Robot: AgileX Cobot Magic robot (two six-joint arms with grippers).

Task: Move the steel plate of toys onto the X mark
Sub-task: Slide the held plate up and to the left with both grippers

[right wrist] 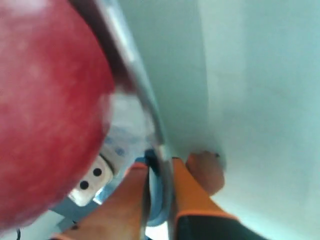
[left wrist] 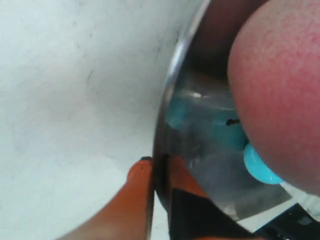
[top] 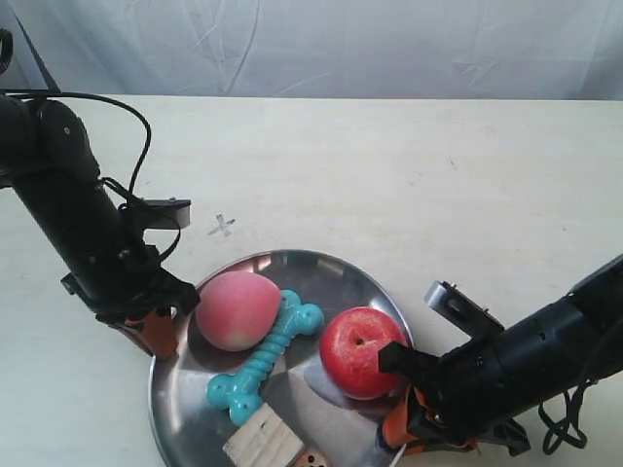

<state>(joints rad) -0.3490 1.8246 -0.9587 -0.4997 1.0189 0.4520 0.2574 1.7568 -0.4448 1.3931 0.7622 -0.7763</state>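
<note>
A lab bench (plain white table (top: pixel 389 156), draped white backdrop (top: pixel 341 44)).

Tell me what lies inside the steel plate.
Inside the steel plate lie a pink peach, a turquoise rubber bone, a red apple, a pale wooden cube and a spotted die. The exterior view's edge cuts off cube and die; anything beyond is unseen.

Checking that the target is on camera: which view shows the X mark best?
The exterior view: the X mark lies in the open, unobstructed, close to the steel plate but apart from its rim. Both wrist views show none of it, only the plate's rim and some of its contents up close.
</note>
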